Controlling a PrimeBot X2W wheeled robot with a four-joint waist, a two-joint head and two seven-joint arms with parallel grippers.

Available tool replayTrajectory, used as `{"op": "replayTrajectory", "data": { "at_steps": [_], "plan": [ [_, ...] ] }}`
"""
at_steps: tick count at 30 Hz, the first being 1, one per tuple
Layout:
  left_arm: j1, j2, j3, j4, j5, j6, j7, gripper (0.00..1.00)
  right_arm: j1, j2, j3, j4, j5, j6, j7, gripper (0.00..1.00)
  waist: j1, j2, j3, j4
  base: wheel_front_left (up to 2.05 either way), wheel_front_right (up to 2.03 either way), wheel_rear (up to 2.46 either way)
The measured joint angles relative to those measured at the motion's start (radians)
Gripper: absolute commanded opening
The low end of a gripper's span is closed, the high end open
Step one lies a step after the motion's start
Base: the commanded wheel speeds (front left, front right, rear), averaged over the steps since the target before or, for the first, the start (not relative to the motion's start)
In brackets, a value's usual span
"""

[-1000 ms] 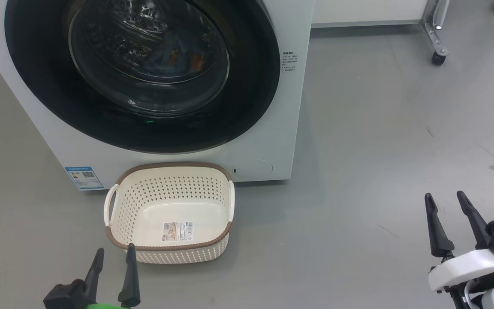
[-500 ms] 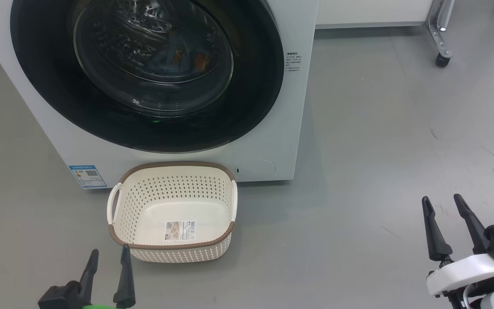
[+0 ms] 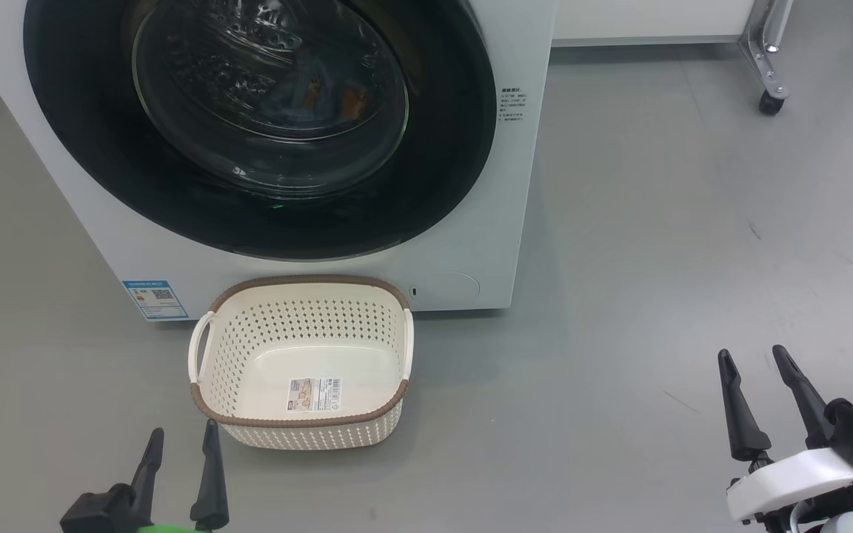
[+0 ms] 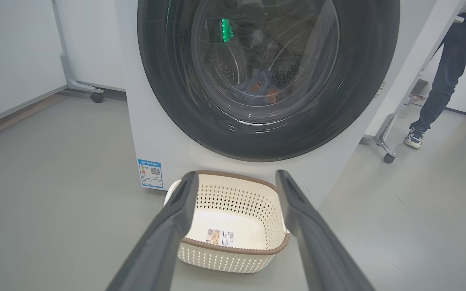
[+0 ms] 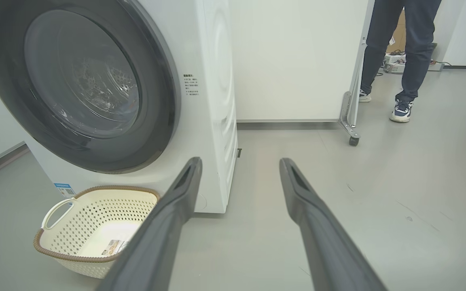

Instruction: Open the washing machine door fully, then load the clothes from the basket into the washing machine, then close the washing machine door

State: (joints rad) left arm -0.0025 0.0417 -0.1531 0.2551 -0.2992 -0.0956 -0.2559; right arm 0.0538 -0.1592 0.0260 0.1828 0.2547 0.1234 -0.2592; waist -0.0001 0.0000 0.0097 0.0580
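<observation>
The white washing machine [image 3: 471,244] [image 4: 156,133] [image 5: 212,121] stands ahead, its round black door [image 3: 101,148] [image 4: 362,81] [image 5: 160,113] flush against the front. Through the glass I see the clothes [image 3: 323,100] [image 4: 259,87], bluish fabric with orange spots, lying in the drum. The cream basket [image 3: 300,311] [image 4: 237,194] [image 5: 95,210] sits on the floor before the machine, holding just a label sticker. My left gripper [image 3: 181,433] [image 4: 236,174] hangs open just short of the basket's near left corner. My right gripper [image 3: 752,354] [image 5: 240,161] is open over bare floor to the right.
A blue sticker [image 3: 154,298] marks the machine's lower left corner. A wheeled metal frame [image 3: 767,66] [image 5: 352,121] stands at the back right, with a person's legs and shoes [image 5: 403,60] [image 4: 439,89] beside it. Another caster [image 4: 96,95] stands left of the machine. Grey floor spreads to the right.
The whole head view has drifted, so the camera moved. The right gripper sits slightly lower in the picture and both stay open. The door and basket keep their places relative to each other.
</observation>
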Motion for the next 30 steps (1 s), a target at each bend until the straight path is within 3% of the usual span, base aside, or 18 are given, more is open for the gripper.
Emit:
{"op": "replayTrajectory", "data": {
  "at_steps": [29, 30],
  "plan": [
    [-0.003, -0.001, 0.034, 0.001, 0.030, -0.016, 0.000, 1.00, 0.005, 0.010, -0.002, 0.003, -0.008, 0.000, 0.000, 1.00, 0.0000, 0.0000, -0.002, -0.014, 0.00, 0.00, 0.00],
    [-0.002, -0.002, 0.035, 0.004, 0.030, -0.016, 0.000, 0.00, 0.005, 0.010, -0.001, 0.007, -0.008, 0.000, 0.000, 0.00, 0.0000, 0.0000, -0.002, -0.014, 0.00, 0.00, 0.00]
  ]
}}
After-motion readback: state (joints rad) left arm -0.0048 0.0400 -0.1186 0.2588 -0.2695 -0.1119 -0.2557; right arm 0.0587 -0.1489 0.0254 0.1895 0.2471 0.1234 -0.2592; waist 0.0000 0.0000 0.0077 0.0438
